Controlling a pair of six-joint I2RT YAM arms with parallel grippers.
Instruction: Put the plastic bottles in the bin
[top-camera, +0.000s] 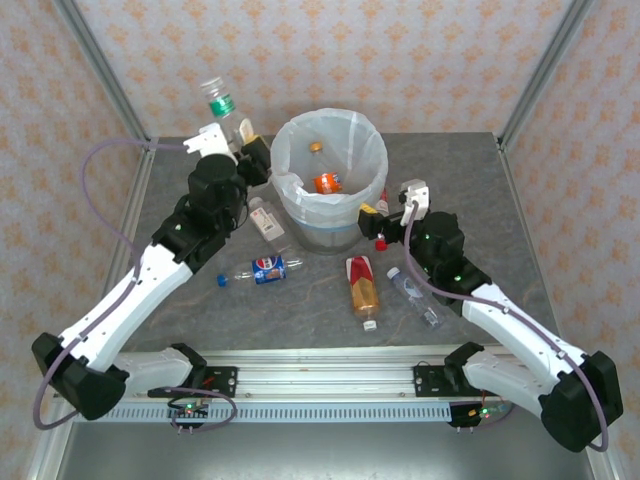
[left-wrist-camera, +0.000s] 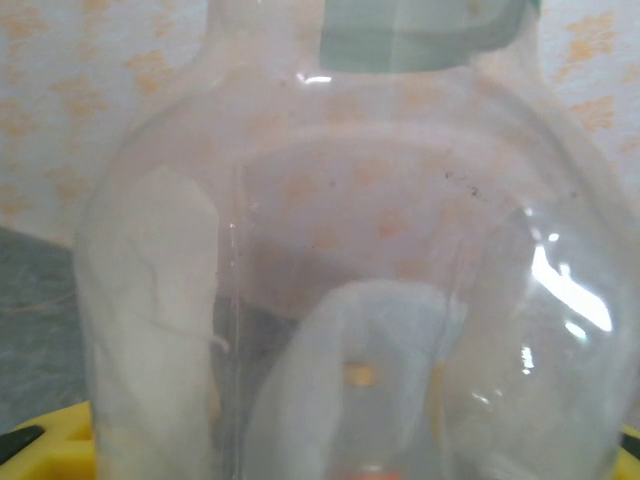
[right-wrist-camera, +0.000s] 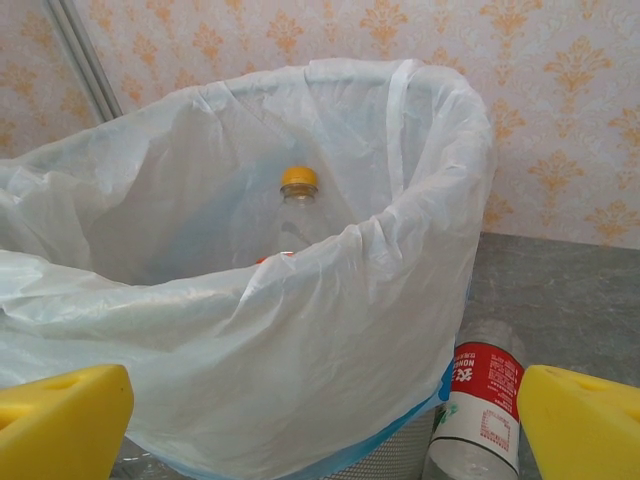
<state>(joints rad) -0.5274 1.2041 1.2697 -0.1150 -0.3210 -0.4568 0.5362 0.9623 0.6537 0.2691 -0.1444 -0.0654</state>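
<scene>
Nearest you, both arms start from their bases at the near edge of the worktop. Your right arm slants forward and inward, staying low, with its wrist aimed at the right flank of the bin. Your left arm makes a longer reach forward and inward, and its wrist is tipped upward beside the bin's left side.

Between the two arms, four bottles lie on their sides. They are the blue-labelled bottle, the amber bottle, a clear bottle just right of it, and, farther on, a white-labelled bottle close to your left forearm.

Your right jaws are spread wide, gripping nothing and facing the bin's bag-lined wall. A red-labelled bottle sits just beside the bin's foot, near the right-hand finger. Inside the bin rests an orange-labelled bottle, cap upward.

Farthest out, your left jaws pinch the green-labelled bottle. It is lifted off the worktop and tilted, just left of the bin's rim and outside it.
</scene>
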